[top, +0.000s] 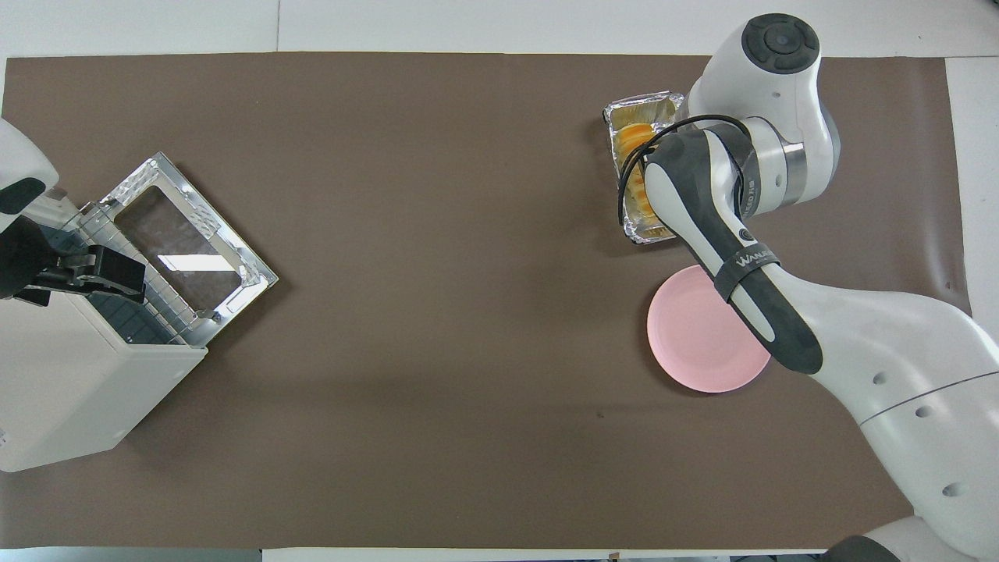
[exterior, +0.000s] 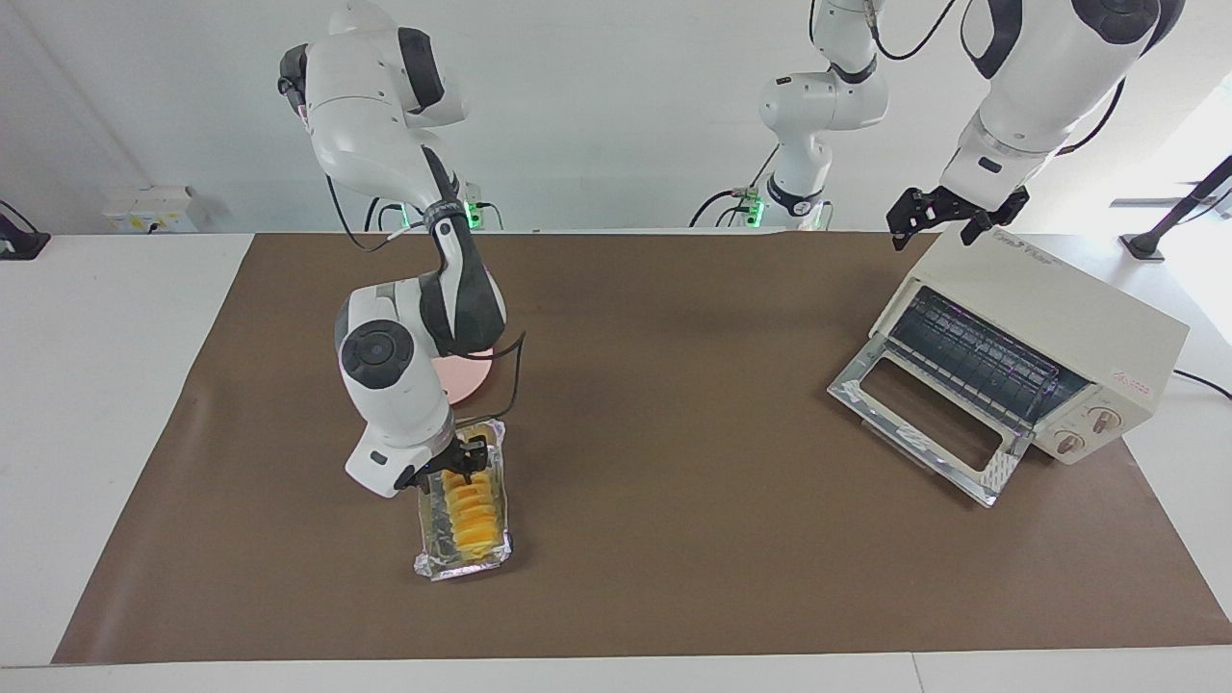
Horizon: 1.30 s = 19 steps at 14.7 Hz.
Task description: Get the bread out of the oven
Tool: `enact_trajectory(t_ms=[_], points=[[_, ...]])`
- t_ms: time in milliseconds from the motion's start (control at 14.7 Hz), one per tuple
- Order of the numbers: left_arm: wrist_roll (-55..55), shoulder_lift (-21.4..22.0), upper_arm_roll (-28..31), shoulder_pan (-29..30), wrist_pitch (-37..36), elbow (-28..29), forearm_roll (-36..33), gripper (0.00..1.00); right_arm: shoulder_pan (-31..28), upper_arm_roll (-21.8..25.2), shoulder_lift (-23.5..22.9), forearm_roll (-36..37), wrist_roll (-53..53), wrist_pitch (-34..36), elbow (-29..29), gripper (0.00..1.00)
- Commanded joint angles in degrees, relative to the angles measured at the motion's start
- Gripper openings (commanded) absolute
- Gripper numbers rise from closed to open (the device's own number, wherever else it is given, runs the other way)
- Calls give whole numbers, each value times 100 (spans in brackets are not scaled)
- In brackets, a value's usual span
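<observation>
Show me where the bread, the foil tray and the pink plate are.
bread (exterior: 470, 508): facing view, middle of the loaf.
foil tray (exterior: 464, 568): facing view, its end rim farthest from the robots.
pink plate (top: 695, 343): overhead view, bare face.

A brown mat (exterior: 674, 404) covers a white table (exterior: 96, 385) before a plain white wall (exterior: 597, 96).
</observation>
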<state>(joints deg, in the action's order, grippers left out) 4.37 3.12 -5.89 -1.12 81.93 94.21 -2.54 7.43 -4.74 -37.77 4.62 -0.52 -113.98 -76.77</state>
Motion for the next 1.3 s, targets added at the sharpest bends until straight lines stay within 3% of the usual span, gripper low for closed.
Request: enact_trajectory(t_ms=[0,273,341,409,477,886,1227], points=[[-33,145,-26,77,33,123,87,100,4,-36,50,118,-220,-526,-389,61],[-33,145,-26,77,42,123,87,100,30,-36,138,118,-317,-942,-769,62],[-33,145,-26,77,42,115,87,100,22,-36,155,118,-308,-1038,-874,56],[-33,145,-26,77,33,123,87,100,21,-36,199,118,-282,-1065,-944,9],[-33,145,-26,77,42,115,87,100,21,-36,208,118,-273,-1030,-954,0],[-33,145,-26,77,42,123,87,100,13,-45,304,118,-246,-469,-752,0],[-33,145,-26,77,33,115,87,100,30,-80,1050,83,-115,567,-813,0]])
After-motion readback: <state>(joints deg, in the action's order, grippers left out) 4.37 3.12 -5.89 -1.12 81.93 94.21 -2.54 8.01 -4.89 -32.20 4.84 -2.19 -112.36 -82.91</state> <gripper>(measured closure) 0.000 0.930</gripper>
